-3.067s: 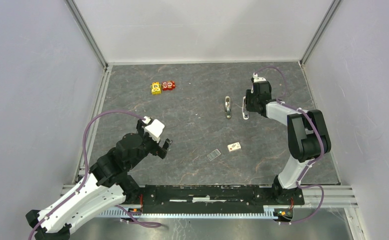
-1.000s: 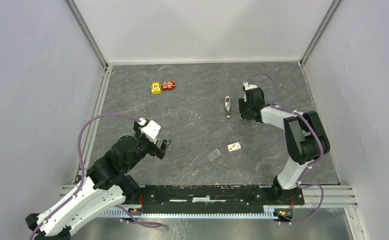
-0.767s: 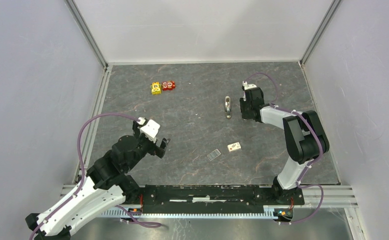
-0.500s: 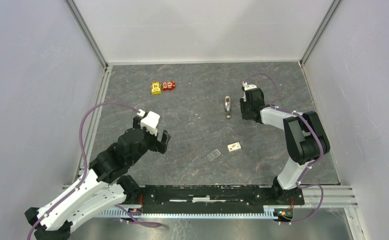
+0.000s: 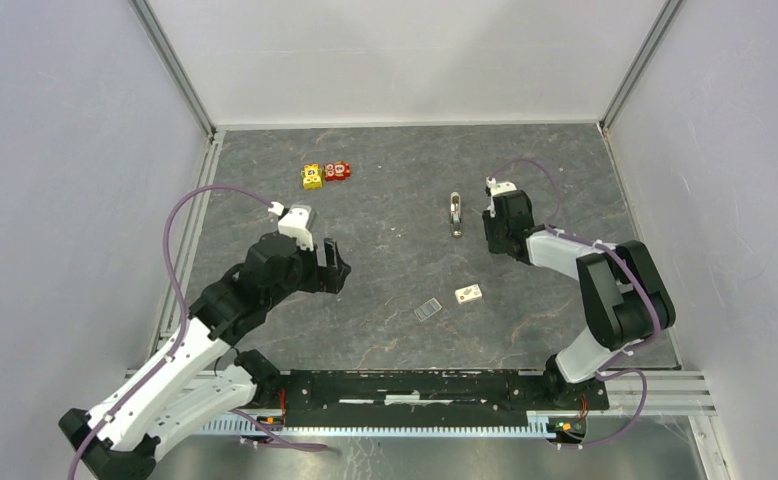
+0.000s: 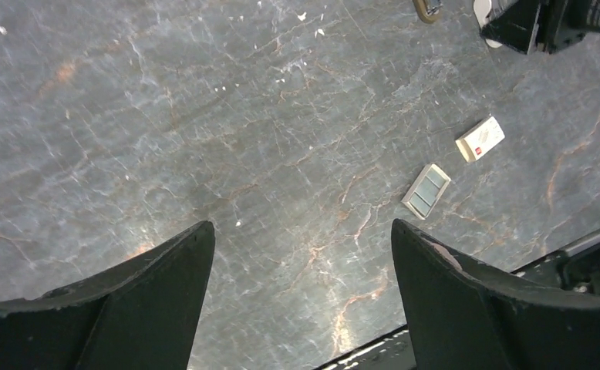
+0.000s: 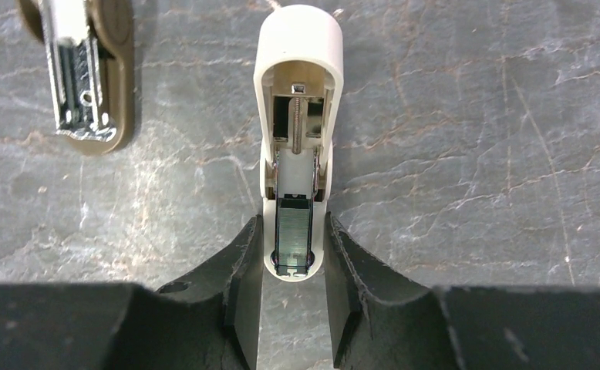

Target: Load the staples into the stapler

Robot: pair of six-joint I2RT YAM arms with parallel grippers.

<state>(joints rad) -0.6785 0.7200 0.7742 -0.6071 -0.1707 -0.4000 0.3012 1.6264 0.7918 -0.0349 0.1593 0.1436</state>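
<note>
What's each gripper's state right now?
Left gripper: open, empty.
Right gripper: closed on the stapler.

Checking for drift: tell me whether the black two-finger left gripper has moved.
Yes: the left gripper has turned, but barely shifted from its place.

arms (image 5: 170,375) white, joints black | cables (image 5: 171,250) purple | pincer fingers (image 7: 243,308) black

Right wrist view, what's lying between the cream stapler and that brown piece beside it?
Nothing: only bare table separates the cream stapler from the brown piece, as the right wrist view shows. The right gripper clasps the stapler's near end.
</note>
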